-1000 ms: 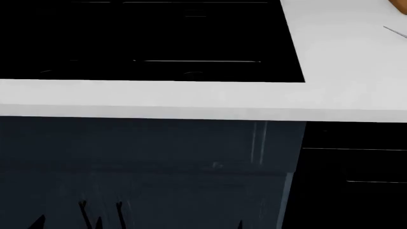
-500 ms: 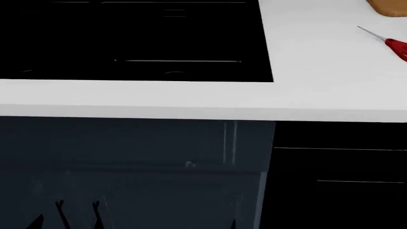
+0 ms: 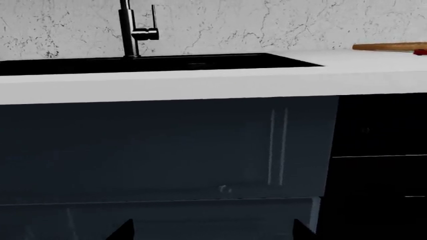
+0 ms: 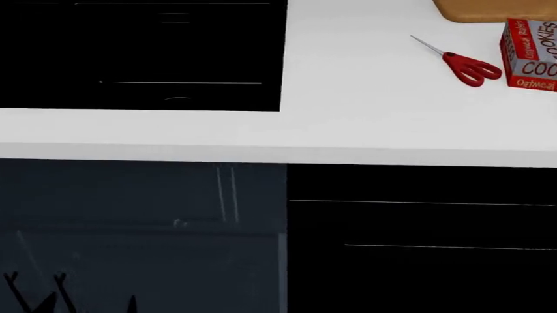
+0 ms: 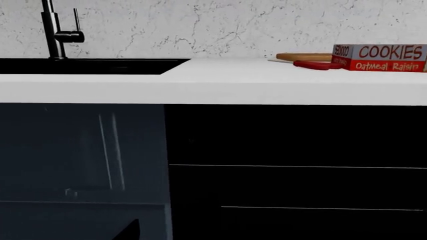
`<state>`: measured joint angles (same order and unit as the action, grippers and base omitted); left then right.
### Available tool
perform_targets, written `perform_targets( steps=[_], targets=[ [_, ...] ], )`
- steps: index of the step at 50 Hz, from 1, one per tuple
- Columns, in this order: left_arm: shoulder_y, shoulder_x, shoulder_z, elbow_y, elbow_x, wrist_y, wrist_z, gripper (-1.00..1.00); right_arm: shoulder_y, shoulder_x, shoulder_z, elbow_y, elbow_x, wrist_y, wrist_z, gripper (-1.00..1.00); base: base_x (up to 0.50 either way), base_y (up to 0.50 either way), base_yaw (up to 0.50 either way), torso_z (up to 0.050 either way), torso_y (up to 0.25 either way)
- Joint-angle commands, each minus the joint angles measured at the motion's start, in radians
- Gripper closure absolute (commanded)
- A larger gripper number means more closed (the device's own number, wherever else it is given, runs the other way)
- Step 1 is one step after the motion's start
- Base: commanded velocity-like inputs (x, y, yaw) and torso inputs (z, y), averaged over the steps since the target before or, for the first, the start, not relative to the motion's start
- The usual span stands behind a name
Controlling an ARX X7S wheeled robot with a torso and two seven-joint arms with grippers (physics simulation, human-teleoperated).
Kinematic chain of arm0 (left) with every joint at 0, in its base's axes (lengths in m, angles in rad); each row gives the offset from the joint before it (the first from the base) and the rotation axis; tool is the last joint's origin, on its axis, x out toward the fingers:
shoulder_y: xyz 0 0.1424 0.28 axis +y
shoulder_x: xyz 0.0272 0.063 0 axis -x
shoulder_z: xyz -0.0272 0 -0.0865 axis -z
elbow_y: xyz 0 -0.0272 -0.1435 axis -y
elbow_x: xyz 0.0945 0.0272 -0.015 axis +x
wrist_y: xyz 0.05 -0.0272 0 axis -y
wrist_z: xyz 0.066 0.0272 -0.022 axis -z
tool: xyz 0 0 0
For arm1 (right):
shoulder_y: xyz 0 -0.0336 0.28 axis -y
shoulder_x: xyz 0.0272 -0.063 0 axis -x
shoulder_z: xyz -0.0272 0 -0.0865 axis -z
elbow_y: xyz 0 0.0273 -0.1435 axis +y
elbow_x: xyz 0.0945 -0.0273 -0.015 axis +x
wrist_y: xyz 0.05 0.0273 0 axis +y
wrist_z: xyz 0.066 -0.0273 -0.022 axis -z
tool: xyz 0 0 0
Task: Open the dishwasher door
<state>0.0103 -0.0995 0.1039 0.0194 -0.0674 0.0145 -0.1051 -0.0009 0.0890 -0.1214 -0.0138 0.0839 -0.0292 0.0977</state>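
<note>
The dishwasher door [image 4: 418, 228] is a wide glossy black panel under the white counter, right of the blue-grey panel [image 4: 139, 228]. Thin silver lines [image 4: 448, 246] cross it. It stands shut and flush. It also shows in the right wrist view [image 5: 293, 190] and at the edge of the left wrist view [image 3: 377, 165]. My left gripper [image 3: 213, 235] is open, its fingertips [image 3: 123, 231] wide apart, facing the blue-grey panel and apart from it. My right gripper [image 5: 213, 235] shows one fingertip [image 5: 130, 231] far off centre. The other is lost against the black door.
The white counter [image 4: 366, 124] overhangs the panels. A black sink [image 4: 139, 52] with a faucet [image 3: 130, 30] is on the left. Red scissors [image 4: 466, 65], a cookies box [image 4: 531, 55] and a wooden board [image 4: 487, 10] lie at the back right.
The head view has swung right. The sink and the blue-grey panel slid left, the dishwasher door fills more of the view, and the scissors and cookies box came into view.
</note>
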Motion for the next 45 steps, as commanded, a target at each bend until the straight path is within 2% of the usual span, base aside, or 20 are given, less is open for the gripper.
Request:
perform_targets(
  steps=[1,14,19,45],
  targets=[
    [0.006,-0.013,0.011,0.002,-0.009,0.008,-0.020,-1.00,0.000,0.014,-0.016,-0.003,0.016,0.000,0.013,-1.00,0.00,-0.46,0.00,0.000,0.000],
    [0.014,-0.022,0.016,0.008,-0.032,0.023,-0.032,-1.00,0.002,0.027,-0.031,-0.008,0.026,0.002,0.028,-1.00,0.00,-0.46,0.00,0.000,0.000],
    [0.011,-0.021,0.014,0.010,-0.059,0.007,-0.031,-1.00,0.006,0.028,-0.031,-0.005,0.033,0.002,0.038,-1.00,0.00,0.00,0.00,-0.006,0.000],
    [0.020,-0.042,0.035,0.023,-0.072,0.021,-0.058,-1.00,-0.002,0.044,-0.054,-0.009,0.017,-0.019,0.092,-1.00,0.00,0.00,0.00,-0.050,0.000]
  ],
)
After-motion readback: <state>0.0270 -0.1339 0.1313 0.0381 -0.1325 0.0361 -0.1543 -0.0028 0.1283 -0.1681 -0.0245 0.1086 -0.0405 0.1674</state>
